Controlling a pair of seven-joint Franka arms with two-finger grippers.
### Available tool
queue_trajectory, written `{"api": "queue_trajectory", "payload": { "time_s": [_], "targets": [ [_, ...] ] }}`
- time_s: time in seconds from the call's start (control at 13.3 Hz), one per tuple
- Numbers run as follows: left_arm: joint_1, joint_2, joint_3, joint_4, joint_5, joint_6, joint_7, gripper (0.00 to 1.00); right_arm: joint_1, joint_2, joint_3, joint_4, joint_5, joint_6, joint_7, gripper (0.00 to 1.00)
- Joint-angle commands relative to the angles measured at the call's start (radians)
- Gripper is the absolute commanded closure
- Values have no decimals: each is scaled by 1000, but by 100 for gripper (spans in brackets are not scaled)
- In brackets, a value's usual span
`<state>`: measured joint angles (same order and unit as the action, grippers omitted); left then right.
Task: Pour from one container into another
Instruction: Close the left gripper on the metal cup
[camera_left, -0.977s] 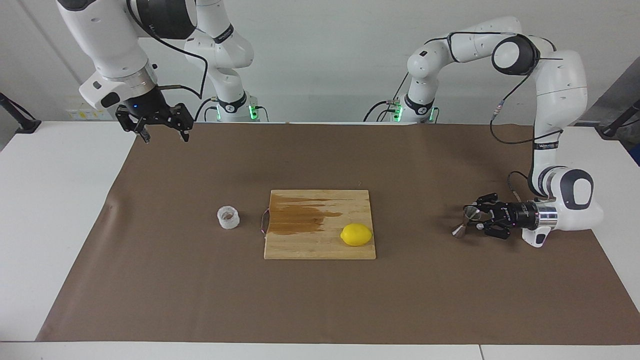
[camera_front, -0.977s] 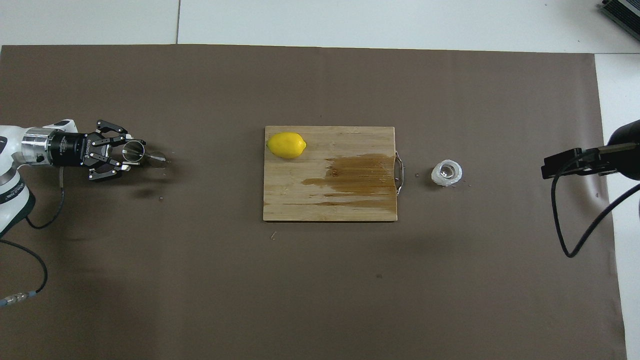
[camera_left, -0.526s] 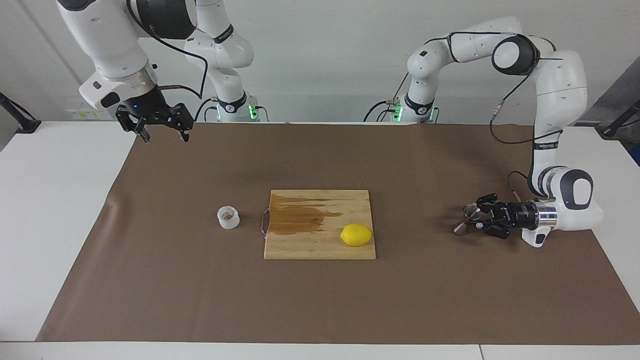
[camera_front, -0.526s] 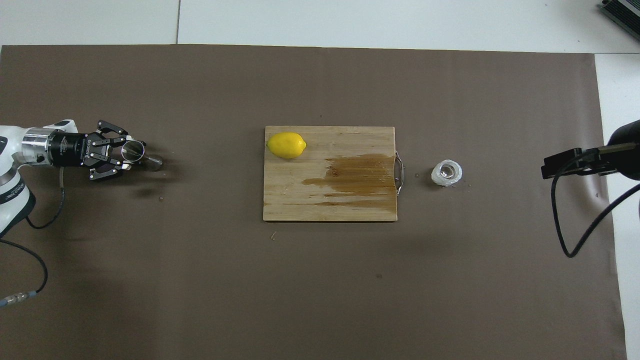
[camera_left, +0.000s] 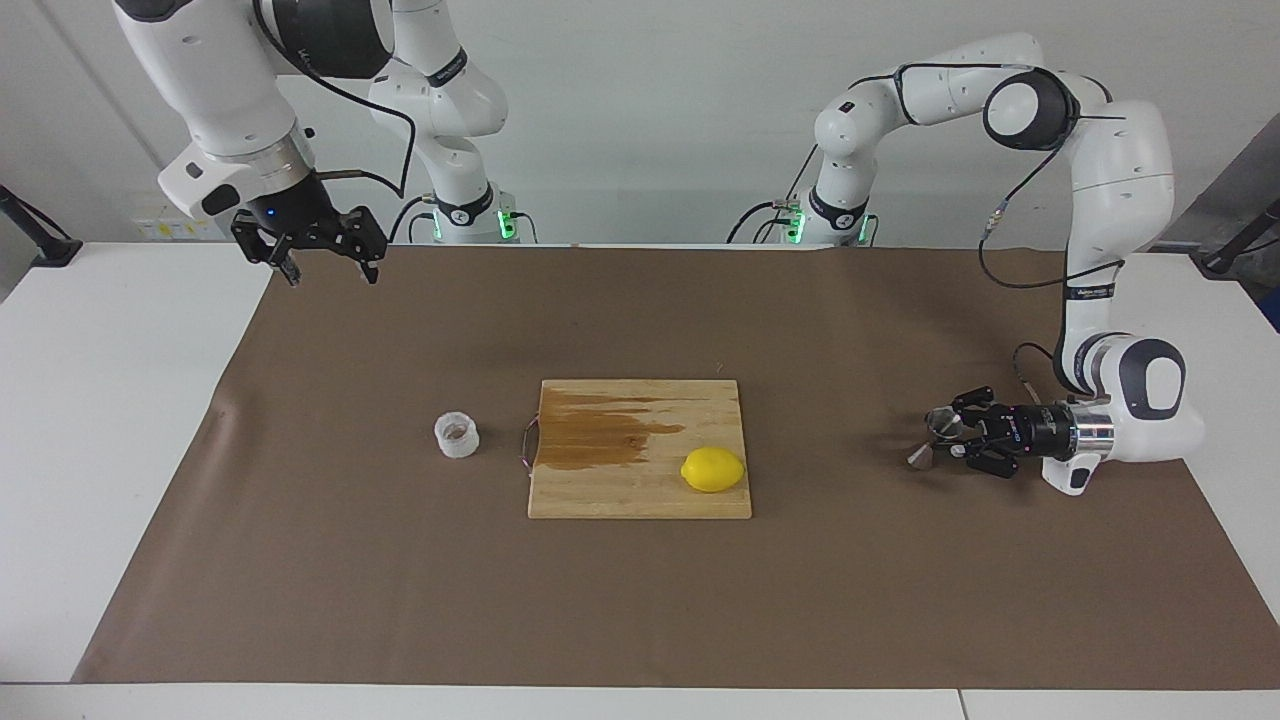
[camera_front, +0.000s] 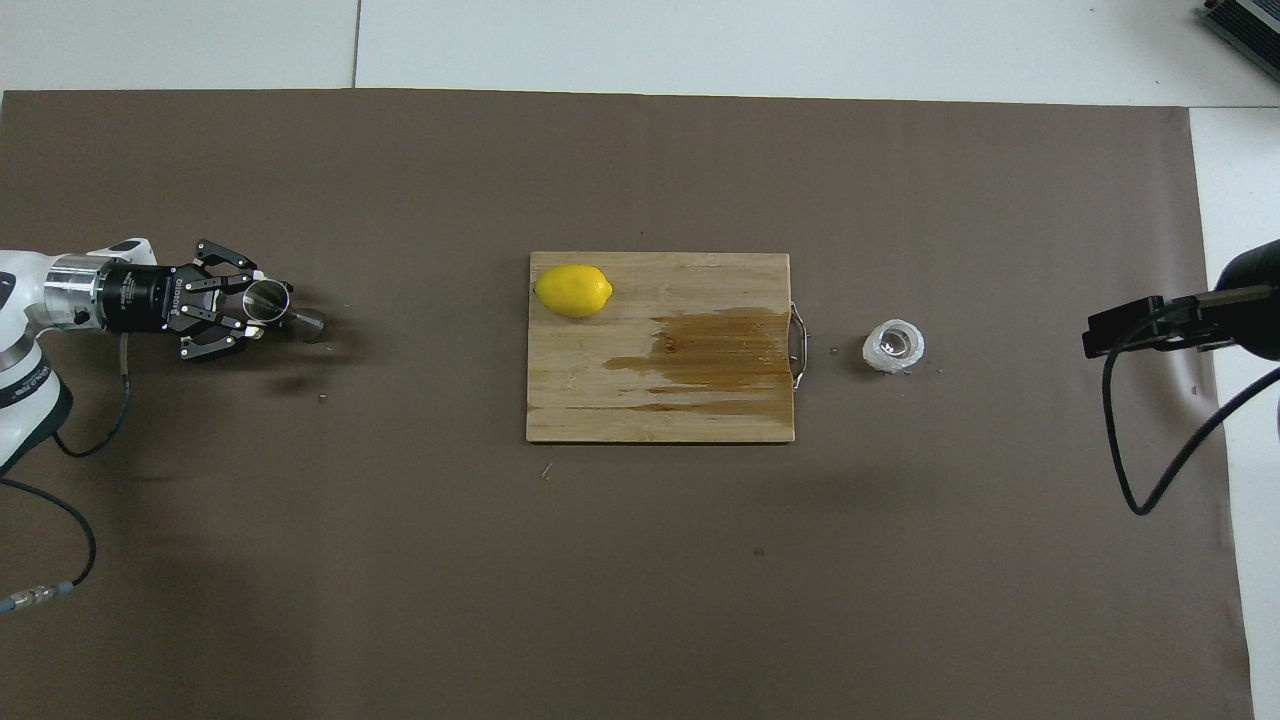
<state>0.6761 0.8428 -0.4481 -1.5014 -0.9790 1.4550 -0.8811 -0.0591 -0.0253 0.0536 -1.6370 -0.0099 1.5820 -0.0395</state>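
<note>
The steel jigger (camera_left: 932, 438) hangs tilted in my left gripper (camera_left: 958, 436), which lies level just above the brown mat at the left arm's end of the table and is shut on the jigger's upper cone. In the overhead view the jigger (camera_front: 285, 310) sticks out of the left gripper (camera_front: 243, 312) toward the board. The squat whitish cup (camera_left: 457, 434) stands upright on the mat beside the board's handle end, also in the overhead view (camera_front: 894, 346). My right gripper (camera_left: 325, 268) waits open and empty, high over the middle of the mat's edge at the right arm's end.
A wooden cutting board (camera_left: 640, 495) lies mid-table with a dark wet stain on the half toward the cup. A yellow lemon (camera_left: 713, 469) lies on the board's corner toward the left arm, also in the overhead view (camera_front: 573, 290). The brown mat (camera_left: 640, 600) covers the table.
My left gripper has closed slightly on the jigger, whose lower cone has shifted a little. The right arm, cup and lemon have not moved.
</note>
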Motion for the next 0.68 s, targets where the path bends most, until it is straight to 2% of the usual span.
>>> {"api": "queue_trajectory", "payload": {
  "time_s": [0.0, 0.6],
  "targets": [
    [19, -5, -26, -31, -32, 5, -1, 100, -7, -4, 6, -6, -7, -5, 21, 0],
    [3, -11, -87, -51, -98, -5, -16, 100, -7, -4, 6, -6, -7, -5, 21, 0]
  ]
}}
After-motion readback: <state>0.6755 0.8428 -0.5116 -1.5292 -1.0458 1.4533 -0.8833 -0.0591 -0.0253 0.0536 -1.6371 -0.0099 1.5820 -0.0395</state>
